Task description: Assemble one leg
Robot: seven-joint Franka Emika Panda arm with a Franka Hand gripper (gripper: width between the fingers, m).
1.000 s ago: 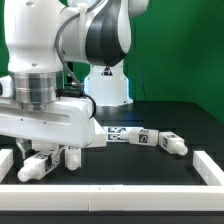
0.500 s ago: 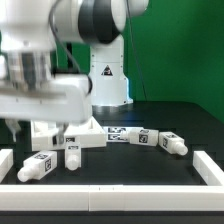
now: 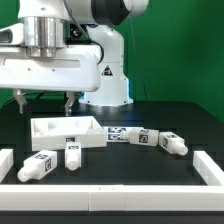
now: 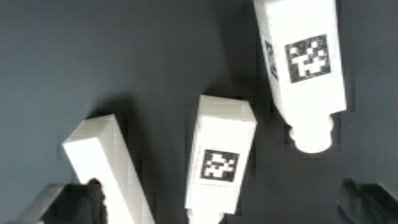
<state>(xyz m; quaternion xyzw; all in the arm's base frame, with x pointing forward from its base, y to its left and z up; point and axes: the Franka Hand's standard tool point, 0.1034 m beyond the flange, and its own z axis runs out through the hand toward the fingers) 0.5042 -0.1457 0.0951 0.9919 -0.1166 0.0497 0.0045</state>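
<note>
**Gripper.** The gripper point(image 3: 45, 102) hung from the arm point(image 3: 60, 60) above the dark table point(image 3: 130, 165), on the exterior view's left. Its jaws stood wide apart and held nothing. In the exterior view the two dark fingers point(image 3: 68, 103) pointed down, clear of every part. In the wrist view, only the fingertips point(image 4: 63, 205) showed at the corners of the frame.

**Task part.** In the wrist view, the leg point(image 4: 217, 150) lay on the table between the two fingertips, touching neither. Its square tag faced the camera. A second tagged post point(image 4: 306, 70) lay just beside it, apart from it. A third white piece point(image 4: 103, 160) lay on its other side, with no tag visible.

**Exterior layout.** The tray-shaped panel point(image 3: 68, 130) rested on the table below and slightly behind the gripper. Two posts lay in front of the panel:
- The lying post point(image 3: 38, 165) was nearer the exterior view's left.
- The short post point(image 3: 73, 155) was just beside the panel's front wall.

Two further posts point(image 3: 172, 144) lay end to end toward the exterior view's right, well apart from the gripper. White rails point(image 3: 110, 186) bordered the table.

**Limitation.** The leg seen by the wrist camera was probably one of the two front posts, but which one could not be determined.
</note>
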